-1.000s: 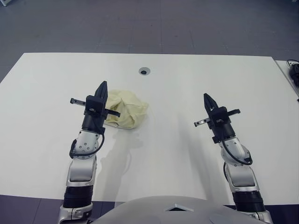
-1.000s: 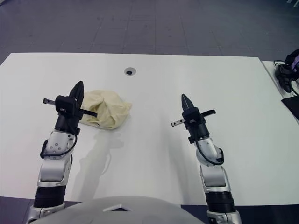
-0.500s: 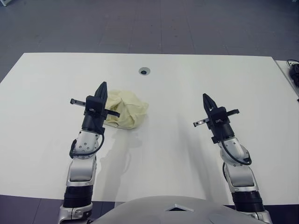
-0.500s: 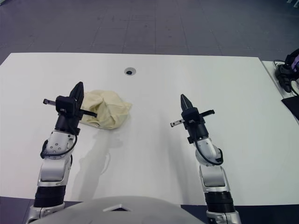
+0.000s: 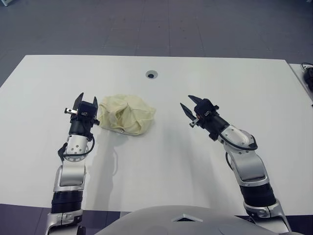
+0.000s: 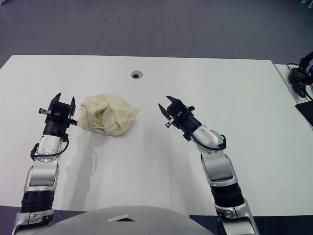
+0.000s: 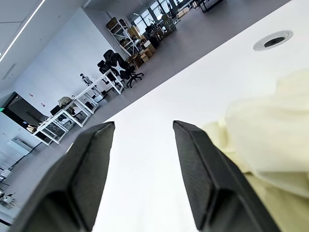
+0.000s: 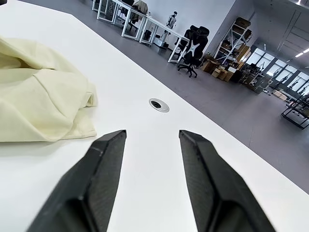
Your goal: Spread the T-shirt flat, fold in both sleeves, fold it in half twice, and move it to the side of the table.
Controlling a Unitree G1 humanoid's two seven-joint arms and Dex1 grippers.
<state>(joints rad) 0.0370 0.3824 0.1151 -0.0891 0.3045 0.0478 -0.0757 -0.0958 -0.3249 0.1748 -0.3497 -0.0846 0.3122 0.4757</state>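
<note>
White table (image 5: 44,83) bears the T-shirt (image 5: 128,115), a crumpled cream heap on its left half, near a round hole (image 5: 151,74). My left gripper (image 5: 88,96) stands just beside the heap's left edge, fingers spread, holding nothing. My right gripper (image 5: 185,100) is at the heap's right, apart from it, fingers also spread and empty.

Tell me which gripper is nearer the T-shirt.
The left gripper: it is open right beside the T-shirt, while the right gripper, also open, stands apart from it with table between.
</note>
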